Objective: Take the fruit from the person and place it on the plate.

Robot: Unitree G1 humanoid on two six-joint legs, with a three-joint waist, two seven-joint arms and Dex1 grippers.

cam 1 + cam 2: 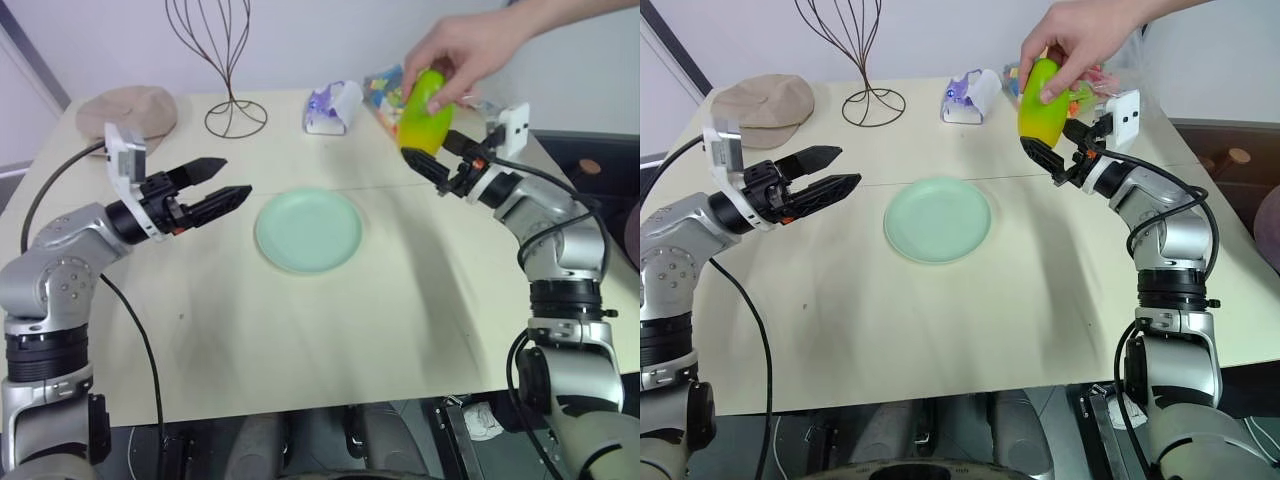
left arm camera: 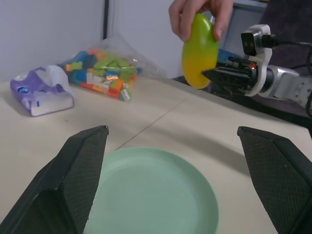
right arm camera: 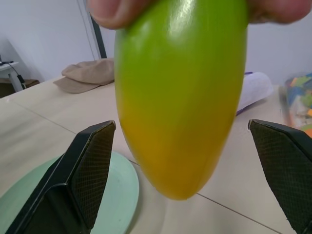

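Note:
A person's hand holds the fruit upright above the table's far right, green end up and yellow-orange end down. My right gripper is open, with its fingers on either side of the fruit's lower end; the right wrist view shows a gap between the fruit and each finger. The pale mint-green plate lies flat in the middle of the table, with nothing on it. My left gripper hangs open and empty just left of the plate, pointing toward it.
Along the far edge of the table are a beige cap, a dark wire stand, a white and purple tissue pack and a clear bag of coloured blocks. Black cables run along both arms.

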